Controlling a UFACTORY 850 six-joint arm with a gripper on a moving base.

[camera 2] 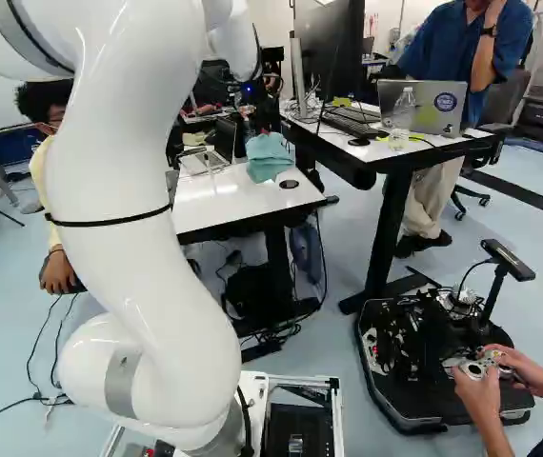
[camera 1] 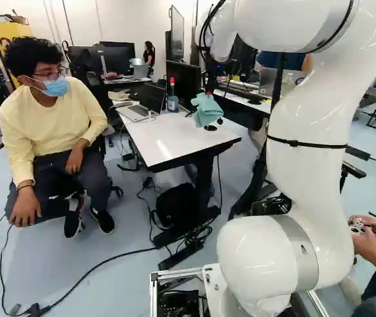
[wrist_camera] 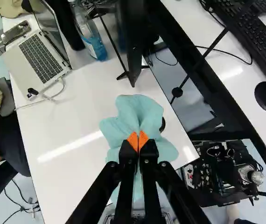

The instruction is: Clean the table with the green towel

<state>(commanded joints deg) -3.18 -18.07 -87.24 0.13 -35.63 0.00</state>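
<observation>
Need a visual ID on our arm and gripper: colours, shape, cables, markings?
Arm: glossy white, thick rounded links, with a grey ring at a lower joint. A thin black strap circles one link; black cables loop near the wrist, where a small blue light shows. Gripper: black, slender linkages, two fingers with ribbed orange pads.

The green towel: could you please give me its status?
Gripper shut on green towel. Towel over white table. Laptop and bottle on table, may limit wiping.
</observation>
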